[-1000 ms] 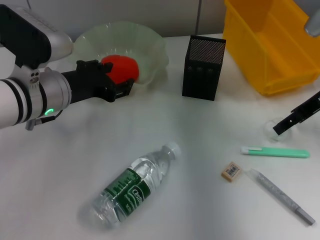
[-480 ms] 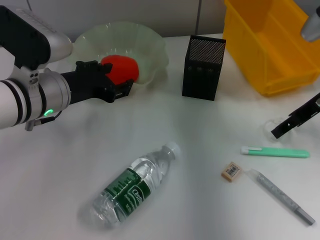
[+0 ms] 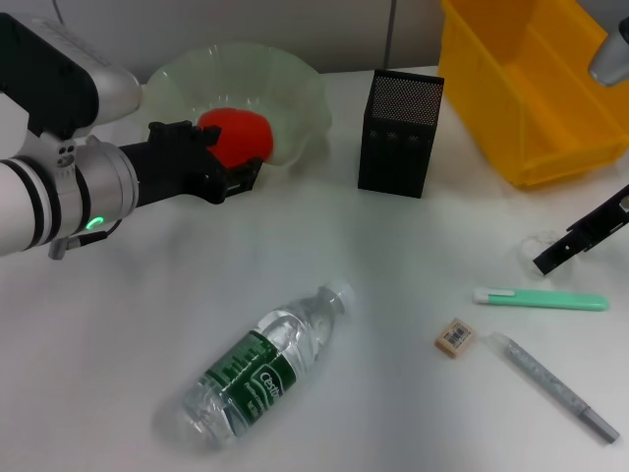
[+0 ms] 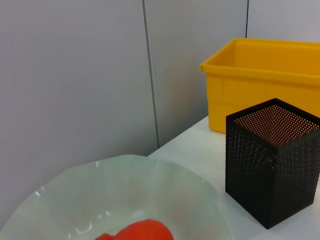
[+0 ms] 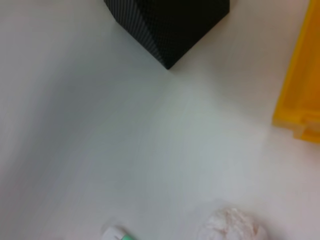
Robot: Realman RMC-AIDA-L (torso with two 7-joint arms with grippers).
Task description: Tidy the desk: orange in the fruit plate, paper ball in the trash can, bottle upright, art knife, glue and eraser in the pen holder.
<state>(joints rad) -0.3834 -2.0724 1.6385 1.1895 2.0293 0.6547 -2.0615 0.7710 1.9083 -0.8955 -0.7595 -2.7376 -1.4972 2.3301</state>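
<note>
While my left gripper [image 3: 236,177] sits beside the fruit plate [image 3: 295,88] holding the orange [image 3: 236,136], my right gripper [image 3: 570,244] hovers above the paper ball [image 5: 231,224]. The left is part open; I cannot tell the right's finger state.

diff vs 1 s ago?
Right gripper has lowered slightly toward the paper ball, without taking it. Left gripper unmoved beside the fruit plate, orange inside. Bottle, art knife, eraser and glue unchanged.
</note>
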